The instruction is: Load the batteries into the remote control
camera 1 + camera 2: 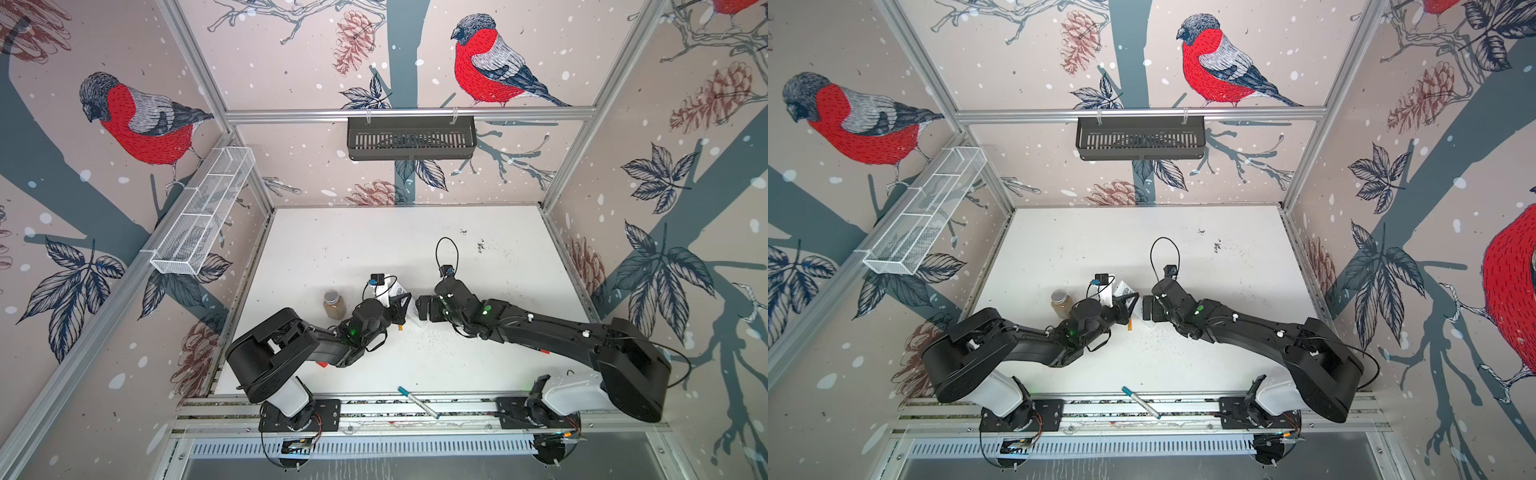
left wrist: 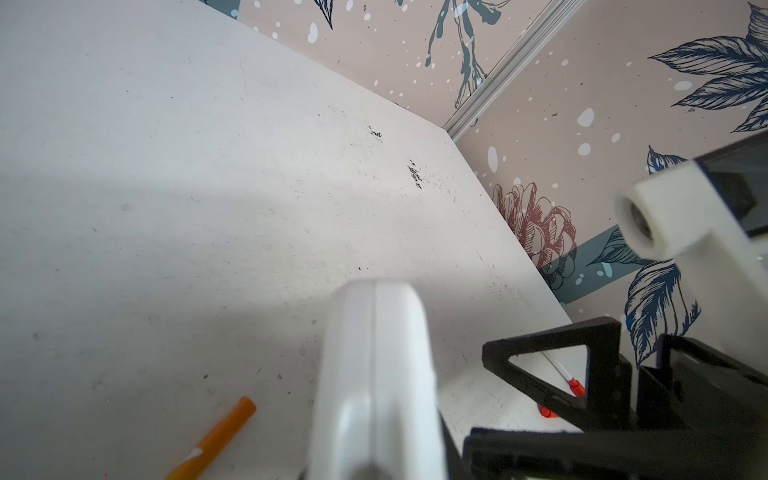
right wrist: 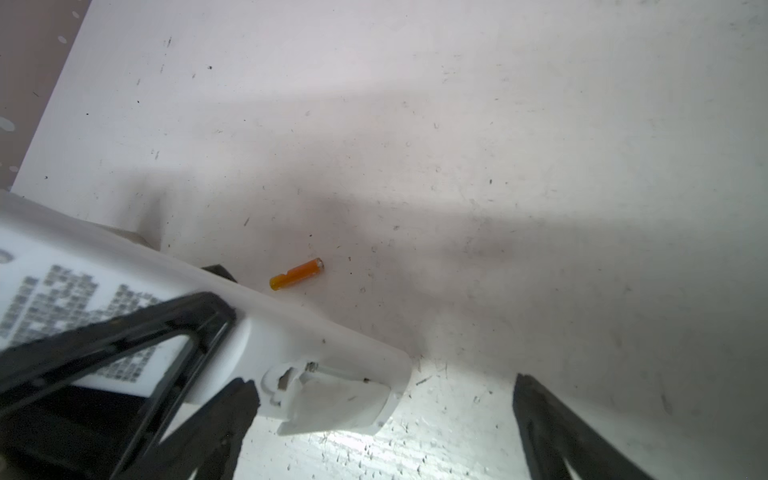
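In the middle of the table [image 1: 374, 241], with my left gripper [image 1: 400, 304] pinching the tilted remote control [image 3: 291, 345], I should bring my spread right gripper [image 1: 422, 308] onto its free battery-bay end.

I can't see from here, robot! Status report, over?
Left tool shut on remote control, held off table. Right tool open at its battery-bay end. One orange battery lying on table; second not seen. Jar beside left arm, not blocking.
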